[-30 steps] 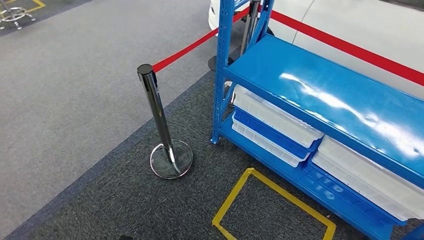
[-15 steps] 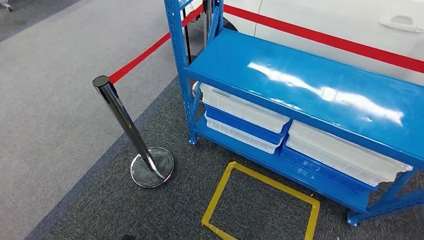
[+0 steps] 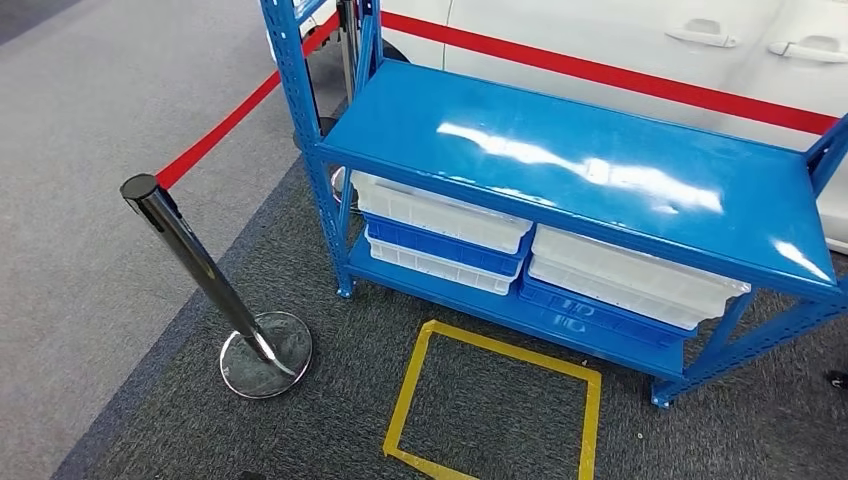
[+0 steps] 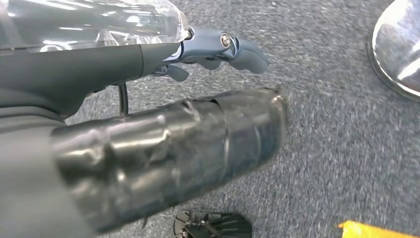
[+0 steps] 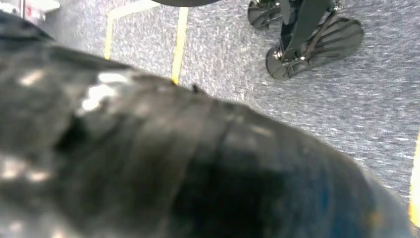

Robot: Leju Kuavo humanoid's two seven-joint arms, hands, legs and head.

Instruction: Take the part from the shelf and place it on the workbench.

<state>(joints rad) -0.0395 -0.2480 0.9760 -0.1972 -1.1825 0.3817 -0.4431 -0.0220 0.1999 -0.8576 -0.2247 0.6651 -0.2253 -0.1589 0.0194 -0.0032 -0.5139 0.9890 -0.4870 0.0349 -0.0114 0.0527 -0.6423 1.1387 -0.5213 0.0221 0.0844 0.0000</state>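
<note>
The blue metal shelf [image 3: 560,150] stands ahead in the head view, its glossy top board bare. On its lower level lie white trays [image 3: 440,215] [image 3: 630,275] stacked with blue trays [image 3: 445,245]. My left hand [image 4: 99,64] hangs over the grey carpet, with its dark fingers [image 4: 223,47] stretched out, its thick thumb [image 4: 188,144] apart from them, and nothing between. My right hand [image 5: 173,158] is a dark blur close to its camera, so how its fingers lie cannot be made out.
A chrome stanchion [image 3: 190,255] with a round base [image 3: 265,353] [image 4: 398,49] stands left of the shelf, carrying a red belt [image 3: 225,125]. A yellow taped square [image 3: 490,400] [image 5: 179,39] marks the carpet before the shelf. A white car [image 3: 620,40] stands behind.
The whole picture has slid left as my view turned right. The shelf's right end and more of the car have come into view. Nothing on the floor has moved.
</note>
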